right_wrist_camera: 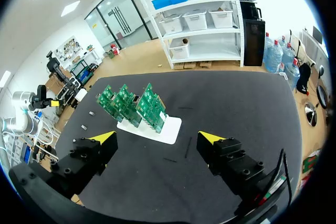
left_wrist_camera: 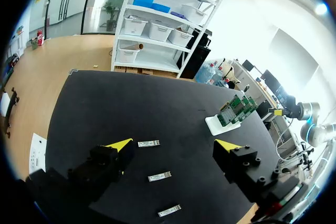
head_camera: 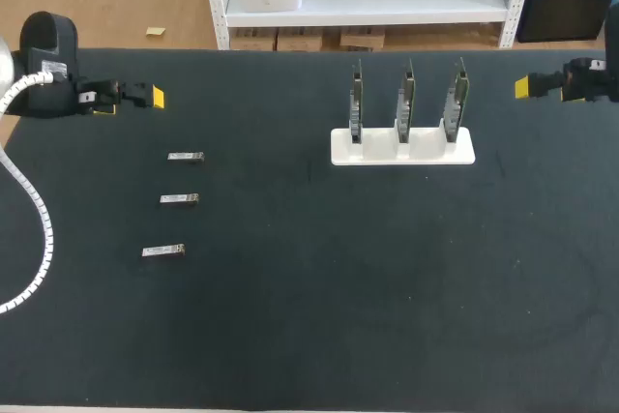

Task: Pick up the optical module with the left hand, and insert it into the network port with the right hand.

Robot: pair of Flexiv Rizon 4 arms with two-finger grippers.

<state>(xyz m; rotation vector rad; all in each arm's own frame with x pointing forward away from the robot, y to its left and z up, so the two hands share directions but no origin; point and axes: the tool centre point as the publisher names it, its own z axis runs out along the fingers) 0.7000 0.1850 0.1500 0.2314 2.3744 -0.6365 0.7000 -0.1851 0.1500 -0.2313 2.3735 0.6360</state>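
Three small silver optical modules lie in a column on the left of the black table: far (head_camera: 185, 156), middle (head_camera: 179, 198), near (head_camera: 162, 250). My left gripper (head_camera: 131, 102) hovers open and empty by the table's far left edge, beyond the far module. In the left wrist view the modules (left_wrist_camera: 148, 143) (left_wrist_camera: 159, 176) (left_wrist_camera: 169, 211) lie on the table below and between the open fingers (left_wrist_camera: 173, 146). A white stand (head_camera: 402, 145) holds three upright green circuit boards (head_camera: 405, 99). My right gripper (head_camera: 551, 84) hangs open and empty at the far right; the boards (right_wrist_camera: 134, 103) stand ahead of it (right_wrist_camera: 157, 139).
The black table (head_camera: 319, 307) has bare surface across its middle and front. A white ribbed cable (head_camera: 39, 229) from my left arm hangs over the table's left edge. A shelf unit stands just beyond the far edge.
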